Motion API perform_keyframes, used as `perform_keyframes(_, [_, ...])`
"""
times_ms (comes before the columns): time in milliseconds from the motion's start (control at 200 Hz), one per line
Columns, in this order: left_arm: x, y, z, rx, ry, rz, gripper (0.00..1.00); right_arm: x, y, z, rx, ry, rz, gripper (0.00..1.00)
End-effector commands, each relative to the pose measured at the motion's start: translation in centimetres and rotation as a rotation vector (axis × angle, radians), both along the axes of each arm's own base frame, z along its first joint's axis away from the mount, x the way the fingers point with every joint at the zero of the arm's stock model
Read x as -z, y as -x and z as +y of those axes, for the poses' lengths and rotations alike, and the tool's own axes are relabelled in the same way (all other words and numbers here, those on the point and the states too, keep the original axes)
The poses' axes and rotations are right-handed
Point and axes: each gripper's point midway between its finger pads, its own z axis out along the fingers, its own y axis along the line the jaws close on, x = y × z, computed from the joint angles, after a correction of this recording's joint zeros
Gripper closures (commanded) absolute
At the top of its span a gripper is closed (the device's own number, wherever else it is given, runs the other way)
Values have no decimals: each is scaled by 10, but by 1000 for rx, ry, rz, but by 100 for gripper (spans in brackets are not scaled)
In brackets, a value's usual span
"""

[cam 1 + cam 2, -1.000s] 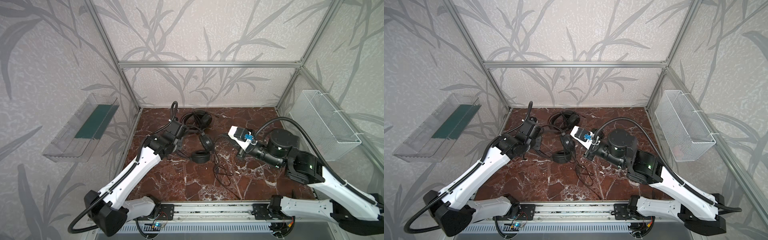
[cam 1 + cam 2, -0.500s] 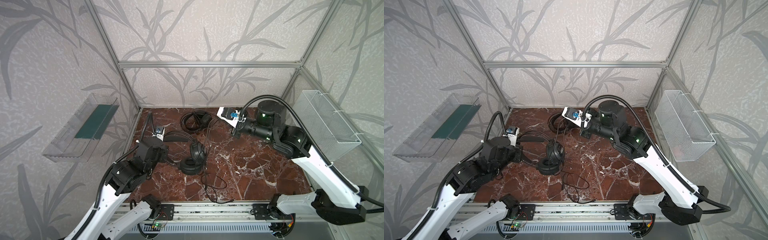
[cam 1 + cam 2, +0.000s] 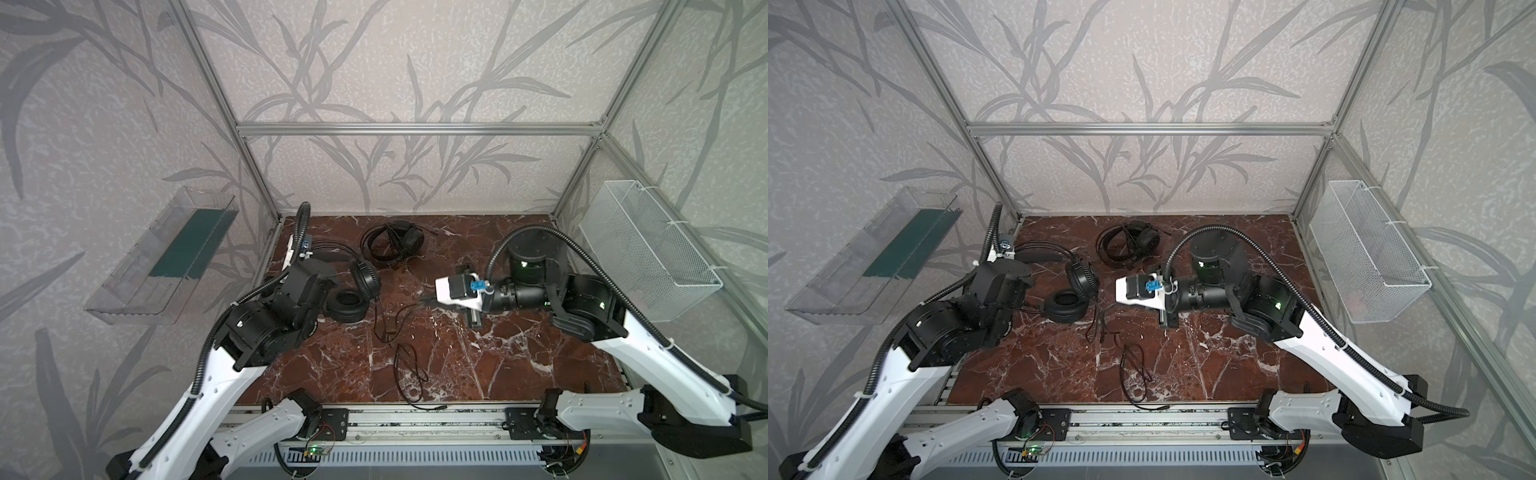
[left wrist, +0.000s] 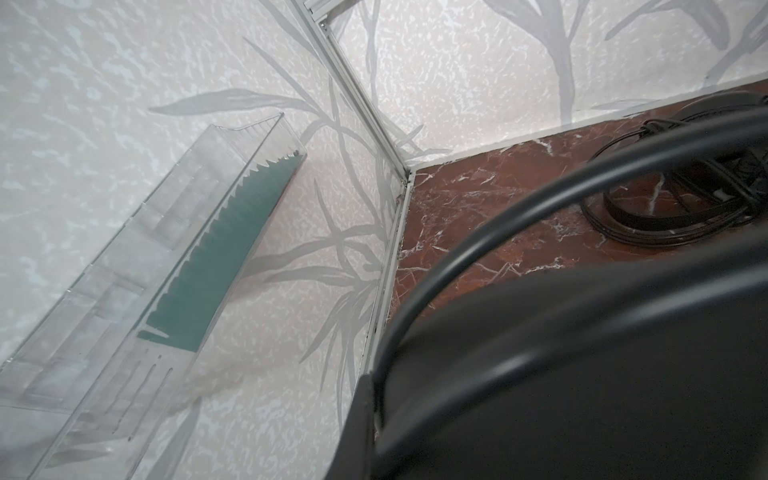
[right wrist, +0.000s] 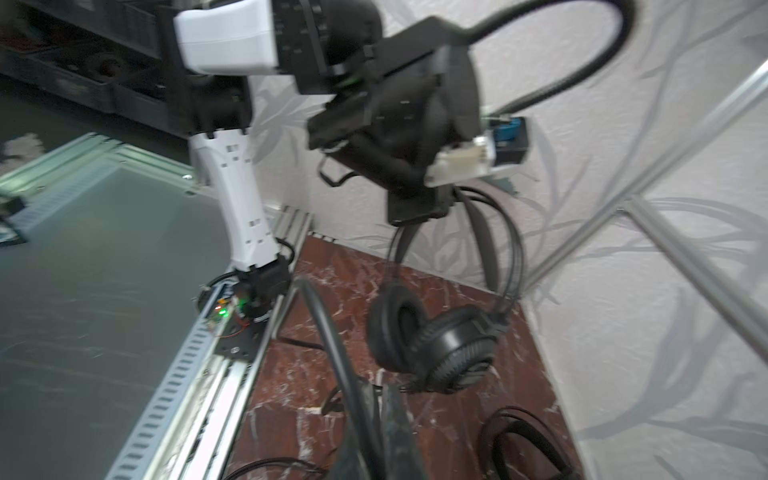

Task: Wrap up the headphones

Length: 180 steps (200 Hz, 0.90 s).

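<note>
The left gripper (image 5: 412, 217) stays clamped on the headset (image 3: 358, 286) headband (image 5: 495, 232), earcups (image 5: 436, 345) now lower than its jaws. The right gripper (image 3: 427, 302), jaws pinching the cable (image 3: 405, 361), has left the rear headset (image 3: 395, 246).

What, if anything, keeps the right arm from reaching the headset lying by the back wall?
Probably little, so likely yes: bare marble floor lies between the right gripper and the back headset. But the gripper looks shut on a thin cable, so it would need to let go first.
</note>
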Motion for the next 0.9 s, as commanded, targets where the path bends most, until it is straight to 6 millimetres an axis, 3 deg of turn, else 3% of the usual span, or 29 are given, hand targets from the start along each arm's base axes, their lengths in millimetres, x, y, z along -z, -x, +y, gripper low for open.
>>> perform_keyframes(0, [-27, 6, 14, -87, 61, -122, 100, 9, 25, -5, -67, 9, 71, 100])
perform_keyframes(85, [-22, 5, 10, -48, 57, -95, 100, 21, 7, -11, 50, 20, 23, 100])
perform_keyframes(155, [-13, 4, 6, -12, 50, -68, 100, 19, -11, -21, 158, 23, -38, 100])
perform_keyframes(350, [-3, 18, 17, 3, -31, -63, 100, 25, -49, -52, 328, 137, -113, 100])
perform_keyframes(555, [-19, 26, 36, -104, -84, -128, 100, 38, -15, -43, 144, 175, 11, 100])
perform_keyframes(650, [-16, 21, 22, -19, -6, -113, 100, 41, -30, -38, 209, 174, -23, 100])
perform_keyframes(720, [-4, 17, 3, 93, 61, -74, 100, 29, -44, -36, 258, 147, -80, 100])
perform_keyframes(895, [36, 19, -40, 324, 180, 55, 100, -35, -79, -17, 328, 24, -178, 100])
